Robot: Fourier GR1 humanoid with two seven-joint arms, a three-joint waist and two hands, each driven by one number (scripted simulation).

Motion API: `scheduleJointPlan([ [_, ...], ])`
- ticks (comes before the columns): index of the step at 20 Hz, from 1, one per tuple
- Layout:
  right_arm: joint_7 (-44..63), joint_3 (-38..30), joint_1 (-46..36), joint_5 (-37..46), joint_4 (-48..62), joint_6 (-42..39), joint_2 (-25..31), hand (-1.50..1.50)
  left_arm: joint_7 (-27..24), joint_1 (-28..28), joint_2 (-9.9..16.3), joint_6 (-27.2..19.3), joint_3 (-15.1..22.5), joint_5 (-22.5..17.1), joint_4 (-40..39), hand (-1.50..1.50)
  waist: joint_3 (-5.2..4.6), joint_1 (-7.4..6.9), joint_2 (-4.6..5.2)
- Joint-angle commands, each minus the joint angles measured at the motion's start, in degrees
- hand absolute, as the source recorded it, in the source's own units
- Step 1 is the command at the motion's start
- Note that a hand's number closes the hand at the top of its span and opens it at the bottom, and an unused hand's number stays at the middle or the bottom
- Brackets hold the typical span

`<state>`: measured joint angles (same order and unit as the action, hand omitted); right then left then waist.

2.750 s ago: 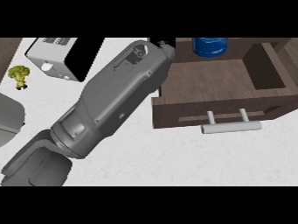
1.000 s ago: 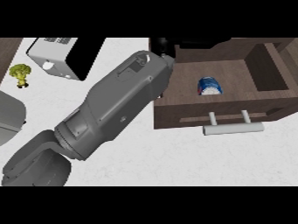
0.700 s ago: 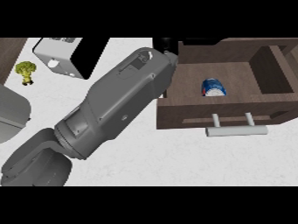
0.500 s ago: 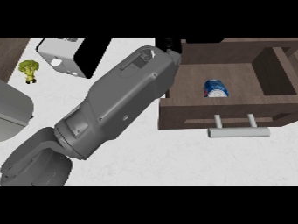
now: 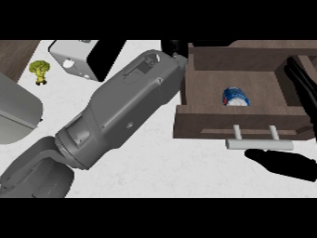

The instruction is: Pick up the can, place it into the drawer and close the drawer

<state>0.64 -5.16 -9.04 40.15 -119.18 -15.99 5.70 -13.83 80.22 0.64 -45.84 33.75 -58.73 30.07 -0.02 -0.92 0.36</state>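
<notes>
The blue can point(image 5: 235, 96) lies free inside the open brown drawer point(image 5: 215, 126), near its front wall. My left forearm runs from the lower left up to the drawer's back left corner, where only a small black part of my left hand point(image 5: 175, 47) shows, clear of the can. My right hand point(image 5: 287, 163) is at the lower right, just below the drawer's pale bar handle point(image 5: 259, 144). It is open, and one long straight finger point(image 5: 306, 95) reaches up along the drawer's right wall.
A white and black appliance point(image 5: 78, 59) stands at the back left, with a small broccoli point(image 5: 40, 70) beside it. A large grey rounded object point(image 5: 3, 111) fills the left edge. Dark wood point(image 5: 6, 51) shows in the top left corner.
The can has gone from my left hand above the drawer to lying inside it. My right hand has come into view at the lower right, by the handle.
</notes>
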Motion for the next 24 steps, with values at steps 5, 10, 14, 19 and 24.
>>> scheduleJointPlan([
  [5, -6.0, 4.6, -10.3, 12.9, 21.1, 8.4, 2.9, -1.5, 5.2, 0.8, 3.3, -1.9, -0.2, 2.5, 3.0, -1.5, 0.05, -0.74, -0.21],
  [10, -6.0, 9.7, -14.7, 20.6, 30.0, 11.0, 3.3, -1.5, 6.6, -3.0, 8.1, 0.1, 0.1, 4.1, 6.7, -1.5, 0.0, -1.11, -0.35],
  [14, -6.1, 8.3, -20.7, 25.0, 43.1, 17.7, 2.8, -1.5, 9.9, -2.6, 10.8, -0.1, 0.1, 5.0, 9.3, -1.5, 0.05, -1.44, -0.13],
  [19, -6.2, 6.6, -26.3, 27.5, 55.8, 23.7, 1.7, -1.5, 9.7, -8.7, 13.4, -0.8, -0.3, 6.7, 14.8, -1.5, 0.04, -1.19, -0.12],
  [24, -7.1, 5.0, -30.0, 30.9, 69.5, 34.2, 0.7, -1.5, 15.2, -7.6, 17.1, -1.6, 0.3, 8.3, 18.2, -1.5, 0.09, -1.35, 0.02],
])
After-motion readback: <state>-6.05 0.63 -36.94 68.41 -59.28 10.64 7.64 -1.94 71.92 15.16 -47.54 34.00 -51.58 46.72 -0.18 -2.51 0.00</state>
